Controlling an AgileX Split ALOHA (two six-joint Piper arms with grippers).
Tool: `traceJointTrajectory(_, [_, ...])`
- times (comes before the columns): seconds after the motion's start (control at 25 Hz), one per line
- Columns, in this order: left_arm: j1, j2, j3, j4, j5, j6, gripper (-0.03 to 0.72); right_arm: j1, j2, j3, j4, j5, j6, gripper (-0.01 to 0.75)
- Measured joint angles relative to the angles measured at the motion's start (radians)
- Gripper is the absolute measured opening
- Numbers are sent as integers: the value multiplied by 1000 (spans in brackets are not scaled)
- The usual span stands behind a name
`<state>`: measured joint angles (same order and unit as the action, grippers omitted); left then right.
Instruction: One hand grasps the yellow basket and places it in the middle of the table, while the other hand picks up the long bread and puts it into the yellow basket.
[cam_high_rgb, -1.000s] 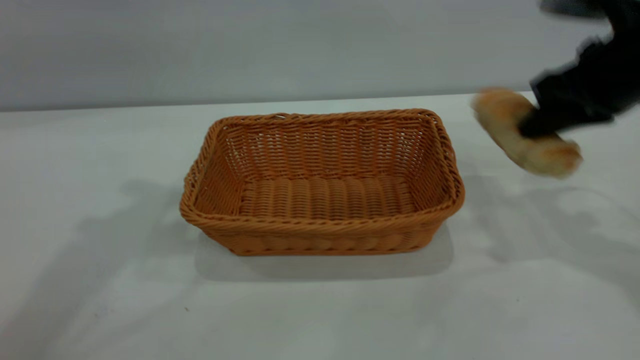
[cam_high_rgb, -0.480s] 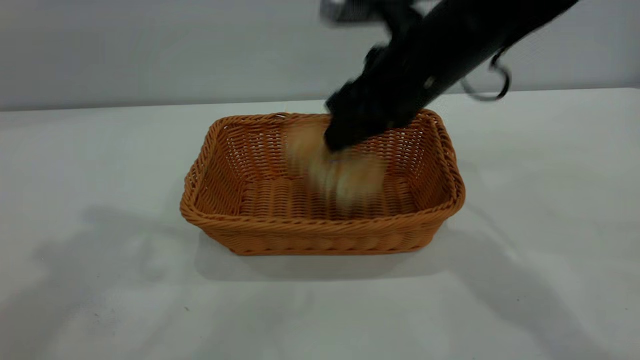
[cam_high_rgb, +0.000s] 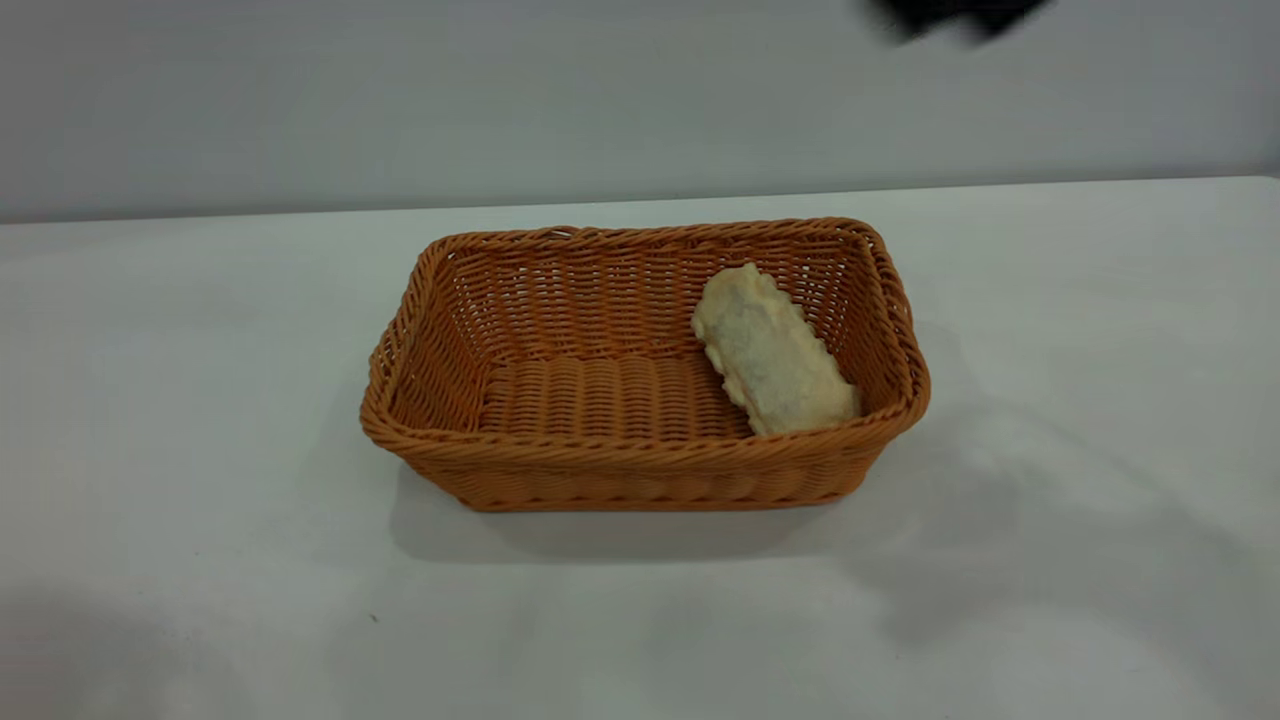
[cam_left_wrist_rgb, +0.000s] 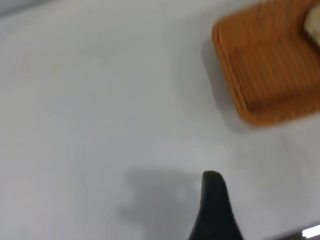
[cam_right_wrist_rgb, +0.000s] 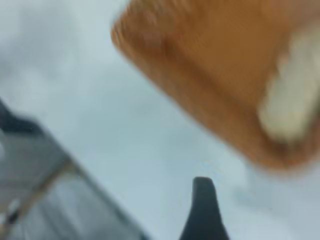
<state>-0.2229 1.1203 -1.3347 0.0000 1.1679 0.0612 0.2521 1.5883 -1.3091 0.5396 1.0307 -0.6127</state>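
The yellow basket (cam_high_rgb: 640, 460) stands in the middle of the white table (cam_high_rgb: 200, 330). The long bread (cam_high_rgb: 772, 352) lies inside it at the right end, pale underside up, leaning on the right wall. My right gripper (cam_right_wrist_rgb: 250, 200) is high above the table beside the basket (cam_right_wrist_rgb: 200, 60), open and empty; one black finger (cam_right_wrist_rgb: 202, 210) shows, with the bread (cam_right_wrist_rgb: 292, 95) below. Its arm (cam_high_rgb: 955, 12) is a dark blur at the exterior view's top edge. My left gripper (cam_left_wrist_rgb: 255, 200) is over bare table away from the basket (cam_left_wrist_rgb: 270, 65), open and empty, one finger (cam_left_wrist_rgb: 214, 205) showing.
Bare white tabletop surrounds the basket on all sides. A grey wall (cam_high_rgb: 400, 100) runs behind the table's far edge. The right wrist view shows the table's edge and darker floor (cam_right_wrist_rgb: 45, 190) beyond it.
The right gripper carried the bread from the right over the basket, let it go inside, and drew back up and out of the exterior view. The basket has not moved.
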Motion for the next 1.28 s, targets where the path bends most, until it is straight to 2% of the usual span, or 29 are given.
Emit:
traceJointTrajectory(0.08, [0, -82, 113, 0, 0, -1, 580, -6, -109, 2, -144, 108, 113, 589])
traceJointTrajectory(0.16, [0, -152, 229, 5, 0, -4, 580, -6, -206, 24, -234, 170, 203, 563])
traceJointTrajectory(0.28, [0, -262, 422, 13, 0, -23, 580, -6, -365, 119, -315, 188, 269, 551])
traceJointTrajectory(0.44, [0, -420, 638, 13, -5, -44, 580, -6, -586, 343, -354, 195, 291, 548])
traceJointTrajectory(0.56, [0, -532, 752, 14, -27, -49, 580, -6, -738, 528, -375, 154, 307, 548])
traceJointTrajectory(0.72, [0, -652, 826, 17, -74, -51, 580, -6, -881, 712, -388, 124, 382, 548])
traceJointTrajectory(0.88, [0, -725, 829, 17, -71, -53, 580, -6, -1017, 821, -409, 107, 416, 548])
traceJointTrajectory(1.28, [0, -784, 848, 15, -44, -73, 580, -6, -1215, 837, -431, 86, 443, 548])
